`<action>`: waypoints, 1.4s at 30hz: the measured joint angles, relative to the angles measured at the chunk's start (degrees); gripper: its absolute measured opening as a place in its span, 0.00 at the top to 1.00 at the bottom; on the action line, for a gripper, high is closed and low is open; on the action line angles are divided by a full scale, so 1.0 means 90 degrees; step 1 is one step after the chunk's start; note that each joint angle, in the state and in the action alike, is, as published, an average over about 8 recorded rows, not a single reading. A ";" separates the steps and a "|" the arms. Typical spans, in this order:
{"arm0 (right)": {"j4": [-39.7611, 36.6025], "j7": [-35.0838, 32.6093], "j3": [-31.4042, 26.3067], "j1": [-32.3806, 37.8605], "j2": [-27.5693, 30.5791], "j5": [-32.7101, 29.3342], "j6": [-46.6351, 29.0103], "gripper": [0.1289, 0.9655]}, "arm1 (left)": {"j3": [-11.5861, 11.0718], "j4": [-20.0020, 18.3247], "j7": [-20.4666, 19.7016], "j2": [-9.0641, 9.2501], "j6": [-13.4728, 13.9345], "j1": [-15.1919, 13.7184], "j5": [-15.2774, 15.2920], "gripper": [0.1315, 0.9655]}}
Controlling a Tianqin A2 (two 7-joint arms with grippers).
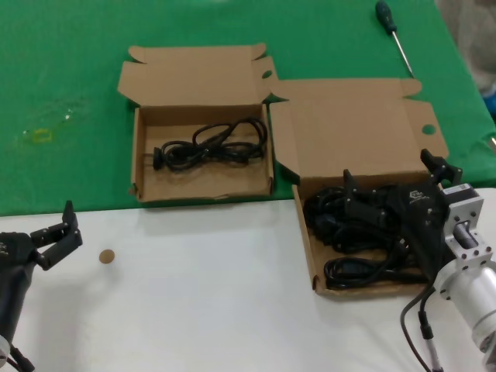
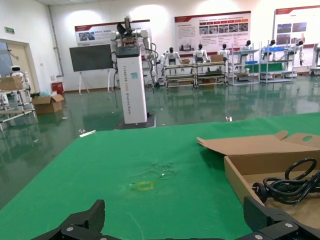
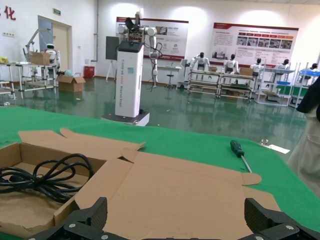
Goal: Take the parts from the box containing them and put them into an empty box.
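Hovering right gripper [image 1: 394, 203], fingers apart, over cords [image 1: 349, 232]

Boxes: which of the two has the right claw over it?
The wider box on the robot's right, heaped with several black cords. The right claw hangs over it, open. The other box holds one cord.
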 joint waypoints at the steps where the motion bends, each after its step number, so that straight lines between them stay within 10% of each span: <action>1: 0.0000 0.0000 0.0000 0.0000 0.0000 0.0000 0.0000 0.00 | 0.0000 0.0000 0.0000 0.0000 0.0000 0.0000 0.0000 0.00; 42: 0.0000 0.0000 0.0000 0.0000 0.0000 0.0000 0.0000 0.00 | 0.0000 0.0000 0.0000 0.0000 0.0000 0.0000 0.0000 0.00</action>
